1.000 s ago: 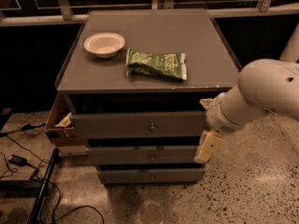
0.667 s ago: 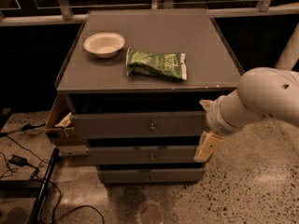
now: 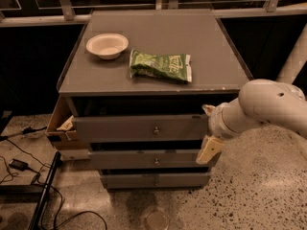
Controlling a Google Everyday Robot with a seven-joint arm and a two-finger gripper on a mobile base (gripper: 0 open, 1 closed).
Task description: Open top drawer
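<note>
Three grey drawers stack in the front of a grey cabinet [image 3: 216,47], and the top drawer [image 3: 124,127] is the widest and tallest of them, just under the cabinet's top, with one small round knob [image 3: 156,130] at the middle of its plain front. We see the middle drawer [image 3: 124,159] and the bottom drawer [image 3: 134,180] below it, each narrower and with a like knob. At the right end of the top drawer sits the gripper [image 3: 209,129] on a white arm [image 3: 273,104] that comes in from the right. Its fingers [image 3: 210,150] are spread, one tip above the drawer front's right end and one below; we cannot tell whether they touch it. On the cabinet's top a white bowl [image 3: 107,45] stands far left, with a green snack bag [image 3: 160,66] lying just right of it; we cannot read the bag's lettering. An open cardboard box [image 3: 60,116] sits against the cabinet's left side, and black cables [image 3: 19,166] trail on the speckled floor [image 3: 259,190].
</note>
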